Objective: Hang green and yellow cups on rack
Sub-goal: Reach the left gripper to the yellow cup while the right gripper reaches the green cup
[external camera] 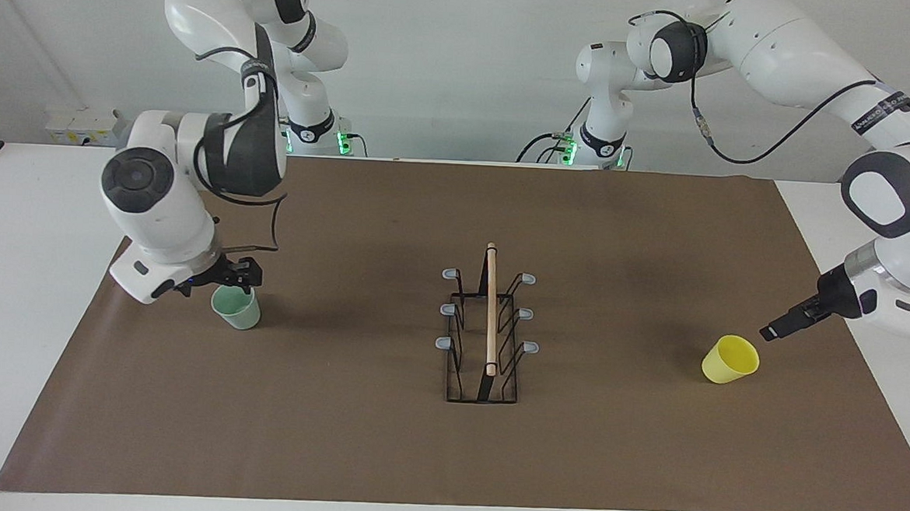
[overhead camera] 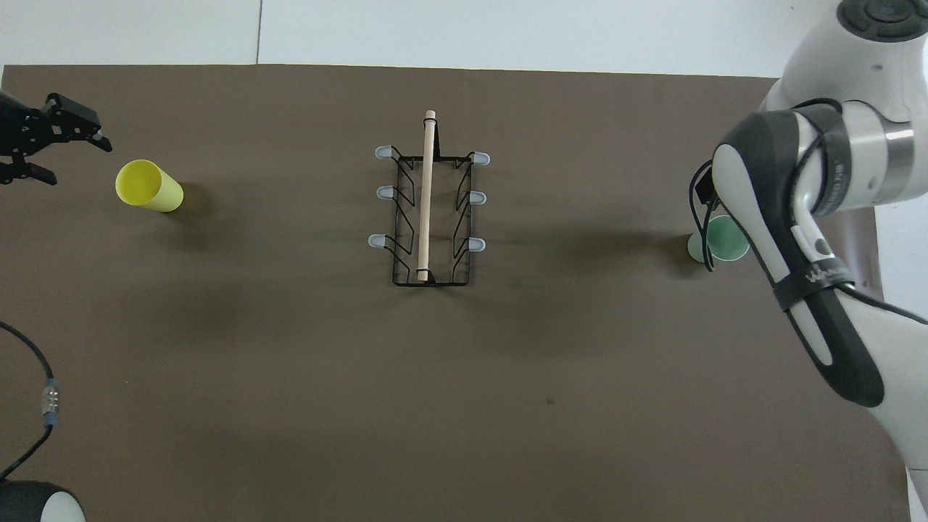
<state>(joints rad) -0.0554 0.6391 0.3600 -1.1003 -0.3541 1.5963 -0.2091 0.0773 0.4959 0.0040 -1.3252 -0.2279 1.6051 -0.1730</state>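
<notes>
Right gripper (external camera: 230, 275): spread wide, empty, angled down at the green cup's (external camera: 237, 307) rim. Left gripper (overhead camera: 45, 148): wide, empty, just beside the upright yellow cup (overhead camera: 148, 187). Rack (external camera: 488, 331) between.

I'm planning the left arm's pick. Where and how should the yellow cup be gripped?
The yellow cup stands upright, its open mouth facing up. Probably best to pinch the rim there, one finger inside and one outside, coming down from above.
</notes>
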